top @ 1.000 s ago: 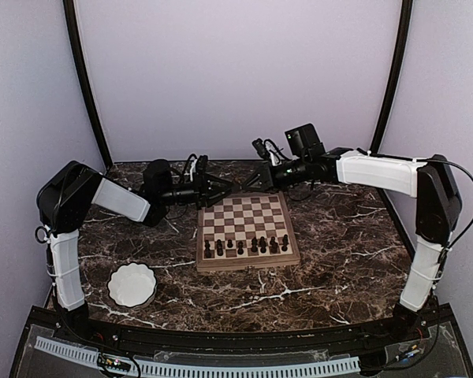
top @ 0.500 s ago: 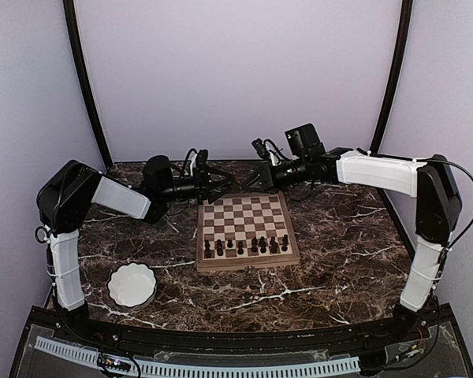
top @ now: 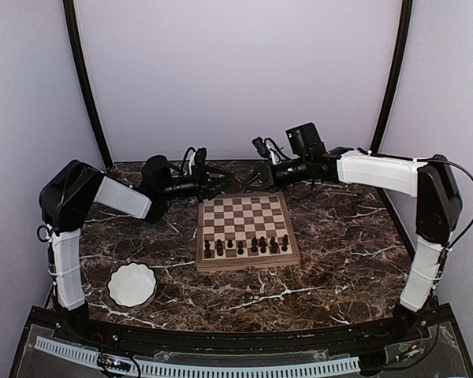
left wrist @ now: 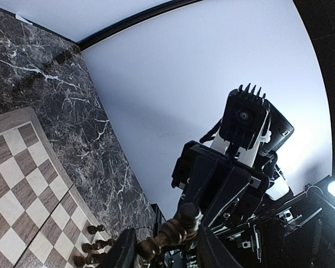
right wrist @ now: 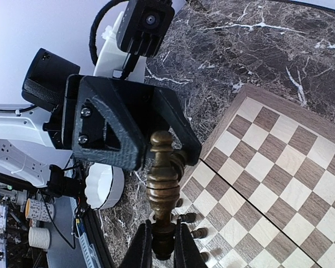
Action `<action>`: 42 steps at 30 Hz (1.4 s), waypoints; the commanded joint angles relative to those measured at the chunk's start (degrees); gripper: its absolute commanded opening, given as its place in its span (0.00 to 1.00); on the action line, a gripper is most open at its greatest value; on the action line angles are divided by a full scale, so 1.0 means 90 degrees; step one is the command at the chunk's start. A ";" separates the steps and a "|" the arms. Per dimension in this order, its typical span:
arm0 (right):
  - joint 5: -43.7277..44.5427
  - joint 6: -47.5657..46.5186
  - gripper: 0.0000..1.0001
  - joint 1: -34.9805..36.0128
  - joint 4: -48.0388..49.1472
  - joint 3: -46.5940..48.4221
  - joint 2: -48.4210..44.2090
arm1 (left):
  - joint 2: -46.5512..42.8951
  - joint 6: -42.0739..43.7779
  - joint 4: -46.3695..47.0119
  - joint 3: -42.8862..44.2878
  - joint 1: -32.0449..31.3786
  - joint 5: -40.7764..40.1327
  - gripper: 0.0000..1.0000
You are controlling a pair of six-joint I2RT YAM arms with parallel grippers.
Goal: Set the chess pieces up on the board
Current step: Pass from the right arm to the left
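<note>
Left tool (top: pixel 223 183) has lifted toward right tool (right wrist: pixel 159 245), flanking its chess piece (right wrist: pixel 161 184).

Black two-finger left gripper (top: pixel 223 184): raised slightly over the far-left corner of the square tan-and-brown wooden chessboard (top: pixel 244 213), next to the black right gripper (top: pixel 254 180).
</note>
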 commanded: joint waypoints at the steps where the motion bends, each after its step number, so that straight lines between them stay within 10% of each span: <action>1: 0.0160 0.0087 0.04 -0.0094 0.0186 -0.0012 -0.0133 | -0.0091 -0.0131 0.0709 0.0057 -0.0044 0.0246 0.37; 28: 0.0335 -0.0006 0.03 -0.0153 0.0081 -0.0208 -0.0287 | -0.0392 0.0739 -0.0977 0.0180 -0.0043 0.0263 0.12; 34: 0.0837 -0.0586 0.03 -0.0328 -0.0658 -0.0475 -0.0715 | -0.0896 0.2523 -0.4050 0.0898 -0.0104 -0.0117 0.08; 42: 0.1565 -0.1253 0.03 -0.0468 -0.1232 -0.0939 -0.1128 | -0.0474 0.5759 -1.0596 0.3865 -0.0786 -0.1799 0.05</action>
